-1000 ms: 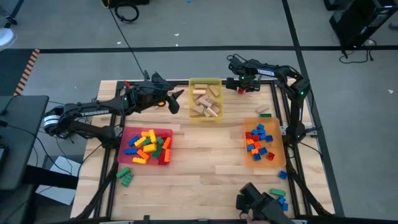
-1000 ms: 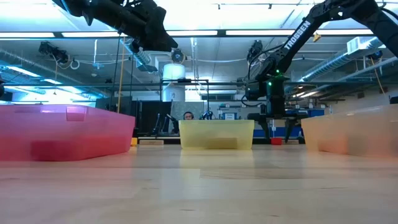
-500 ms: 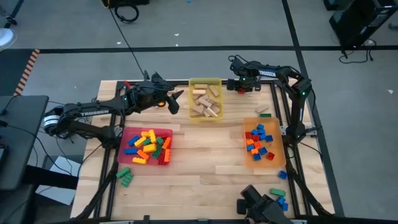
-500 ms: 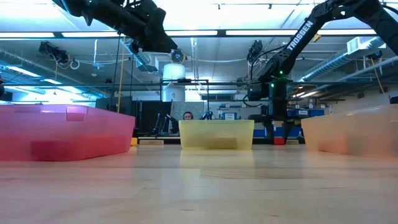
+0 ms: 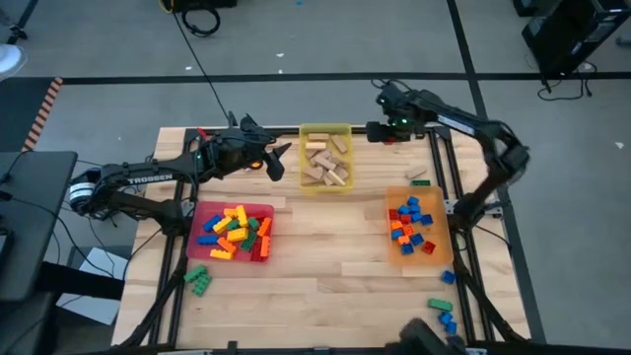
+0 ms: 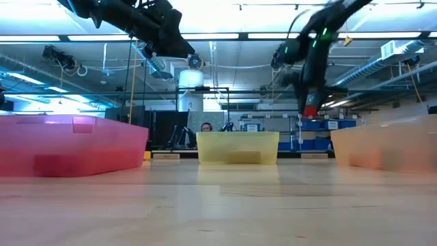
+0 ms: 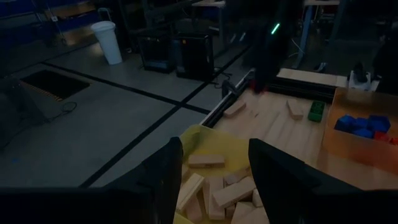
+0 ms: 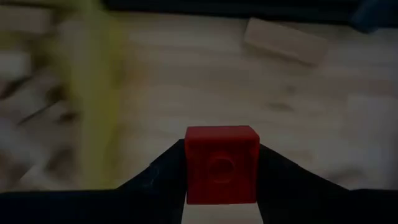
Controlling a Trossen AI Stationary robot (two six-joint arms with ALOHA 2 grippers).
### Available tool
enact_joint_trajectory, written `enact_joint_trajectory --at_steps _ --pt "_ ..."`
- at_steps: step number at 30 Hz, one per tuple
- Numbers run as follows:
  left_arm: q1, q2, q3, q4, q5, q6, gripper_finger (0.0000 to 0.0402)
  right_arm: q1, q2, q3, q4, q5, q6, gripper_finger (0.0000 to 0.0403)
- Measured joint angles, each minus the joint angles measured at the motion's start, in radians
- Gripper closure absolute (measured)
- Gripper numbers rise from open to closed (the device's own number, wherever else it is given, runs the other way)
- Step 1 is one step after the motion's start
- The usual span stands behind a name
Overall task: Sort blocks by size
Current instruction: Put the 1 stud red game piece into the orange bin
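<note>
one small red studded plastic brick (image 8: 221, 163) sits pinched in the right gripper (image 8: 221, 177); left gripper (image 7: 211, 168) gapes empty; left arm lettering readable.

Blocks: tan wooden blocks (image 5: 325, 163) heaped in the yellow tray, long studded bricks (image 5: 234, 232) in the red tray, short bricks (image 5: 411, 225) in the orange tray, green strays (image 5: 198, 279) and blue strays (image 5: 443, 309) on the table, one small red brick (image 8: 221, 163) gripped aloft.

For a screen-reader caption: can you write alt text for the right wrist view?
The right claw grips a small red studded block between its two dark fingers, above the wooden table. A tan wooden block lies beyond, and a yellow bin blurs past at one side.
</note>
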Motion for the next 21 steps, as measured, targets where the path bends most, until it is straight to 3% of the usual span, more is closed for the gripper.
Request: enact_joint_trajectory --at_steps 7,13,21 --pt "0.0 0.0 0.0 0.005 0.0 0.016 0.0208 0.152 -0.251 0.001 -0.165 0.034 0.099 0.0246" --pt "0.0 0.0 0.0 0.055 0.0 0.015 0.0208 0.334 -0.388 -0.001 -0.347 0.101 0.246 0.0246" --pt "-0.001 0.0 0.0 0.091 0.001 0.015 0.0208 0.575 -0.5 -0.217 -0.368 0.134 0.503 0.0246"
